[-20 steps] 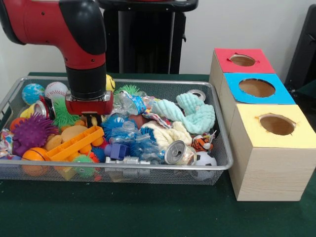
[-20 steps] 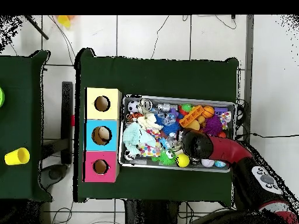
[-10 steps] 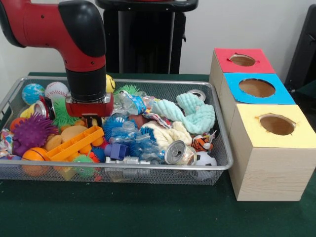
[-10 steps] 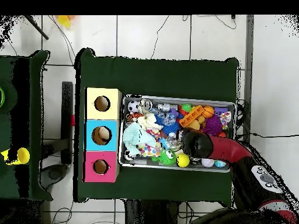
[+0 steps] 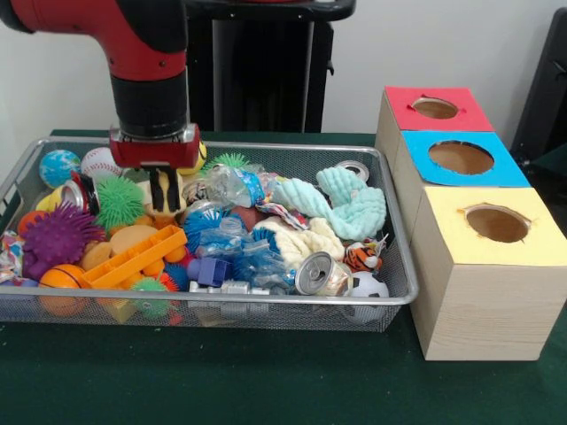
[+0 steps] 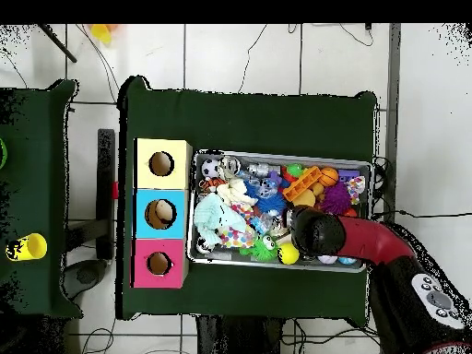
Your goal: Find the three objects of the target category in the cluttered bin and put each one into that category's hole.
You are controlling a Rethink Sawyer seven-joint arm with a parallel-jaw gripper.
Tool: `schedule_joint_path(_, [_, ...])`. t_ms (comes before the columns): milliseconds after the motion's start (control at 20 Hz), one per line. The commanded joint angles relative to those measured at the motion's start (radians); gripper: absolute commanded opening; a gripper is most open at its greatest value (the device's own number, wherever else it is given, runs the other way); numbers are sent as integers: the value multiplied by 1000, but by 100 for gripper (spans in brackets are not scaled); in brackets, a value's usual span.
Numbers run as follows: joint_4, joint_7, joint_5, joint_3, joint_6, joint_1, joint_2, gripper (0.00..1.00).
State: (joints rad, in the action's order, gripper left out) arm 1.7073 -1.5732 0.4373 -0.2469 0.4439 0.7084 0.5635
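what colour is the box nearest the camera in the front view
Yellow top with light wood sides; the front view shows it best.

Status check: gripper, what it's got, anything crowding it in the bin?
Gripper above the bin, shut on a pale yellow toy. Green spiky ball and crumpled plastic bottle close on either side. Nothing in the yellow box hole.

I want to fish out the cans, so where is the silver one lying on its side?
In the front view the silver can lies at the bin's near rim, right of centre, between the blue crinkled wrappers and the small soccer ball.
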Motion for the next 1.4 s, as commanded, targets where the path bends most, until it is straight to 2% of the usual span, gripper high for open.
schedule_joint_path(50, [85,68,-37,-101,176,16,105,0])
schedule_joint_path(600, [82,56,-62,-144,235,9,150,0])
schedule_joint_path(1150, [191,-64,-143,-123,226,-68,261,0])
schedule_joint_path(1400, [224,-109,-178,-98,205,-111,284,0])
